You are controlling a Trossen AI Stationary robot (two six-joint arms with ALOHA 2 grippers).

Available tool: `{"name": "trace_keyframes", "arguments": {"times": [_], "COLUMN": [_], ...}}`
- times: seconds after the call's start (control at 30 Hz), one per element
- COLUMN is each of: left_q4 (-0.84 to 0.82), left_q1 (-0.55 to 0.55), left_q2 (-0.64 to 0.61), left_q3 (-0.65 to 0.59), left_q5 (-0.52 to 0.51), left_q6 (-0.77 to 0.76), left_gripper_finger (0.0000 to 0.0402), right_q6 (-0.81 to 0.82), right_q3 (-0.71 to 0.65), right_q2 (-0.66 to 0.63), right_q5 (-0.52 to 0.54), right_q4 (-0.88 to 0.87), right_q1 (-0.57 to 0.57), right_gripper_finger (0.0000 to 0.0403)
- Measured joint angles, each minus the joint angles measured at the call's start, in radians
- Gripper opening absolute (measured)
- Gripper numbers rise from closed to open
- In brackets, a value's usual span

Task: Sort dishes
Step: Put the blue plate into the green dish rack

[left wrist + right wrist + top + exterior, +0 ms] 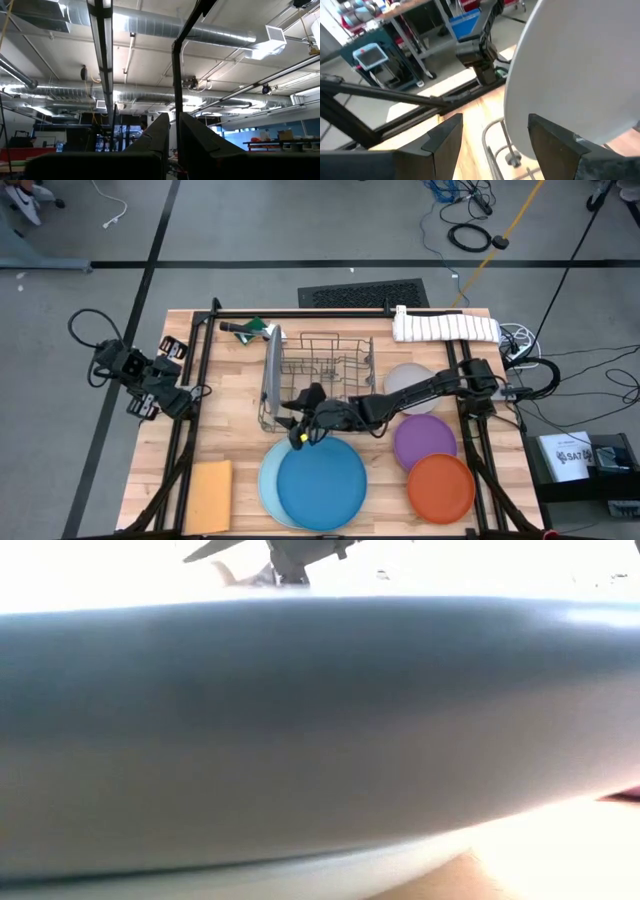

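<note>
**Grey-blue plate upright in the rack, right pincer spread beside it**

Pale wood is what I see of the counter (pixel 235 415), with the wire rack (pixel 320 380) at its middle as my landmark. On the rack's left end the grey-blue plate (pixel 271 370) stands on edge, its long axis running from the counter's front toward its back and its face turned sideways; in the right wrist view that face (pixel 575 65) fills the frame just beside my fingers.

My right pincer (pixel 303 430) sits at the rack's front left corner, fingers wide apart and holding nothing; whether one finger touches the plate's rim I cannot tell.

In front of the rack the bright blue plate (pixel 322 485) lies flat on the pale teal plate (pixel 266 480), close under the pincer. To the rack's right lie the light grey plate (pixel 405 385), the purple plate (pixel 425 442) and the orange plate (pixel 441 487), overlapping in a row toward the front edge.

My left pincer (pixel 150 395) waits over the counter's left edge, well away from the rack, fingers nearly together and empty.
</note>
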Motion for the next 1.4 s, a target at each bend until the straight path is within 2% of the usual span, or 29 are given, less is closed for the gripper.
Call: {"name": "trace_keyframes", "arguments": {"times": [0.4, 0.77, 1.13, 1.4], "left_q4": [0.0, 0.001, 0.001, 0.001], "left_q1": [0.0, 0.0, 0.0, 0.0], "left_q2": [0.0, 0.0, 0.0, 0.0], "left_q3": [0.0, 0.0, 0.0, 0.0], "left_q5": [0.0, 0.0, -0.03, -0.08], "left_q6": [0.0, 0.001, 0.002, 0.002], "left_gripper_finger": [0.0045, 0.0045, 0.0045, 0.0045], "right_q6": [-0.075, -0.268, -0.447, -0.499], "right_q3": [0.0, 0.0, -0.001, -0.001], "right_q2": [-0.116, -0.213, -0.279, -0.308], "right_q5": [0.006, 0.0, 0.003, 0.062], "right_q4": [-0.179, -0.236, -0.248, -0.26], "right_q1": [0.027, 0.098, 0.222, 0.317], "right_gripper_finger": [0.0219, 0.0219, 0.0219, 0.0194]}}
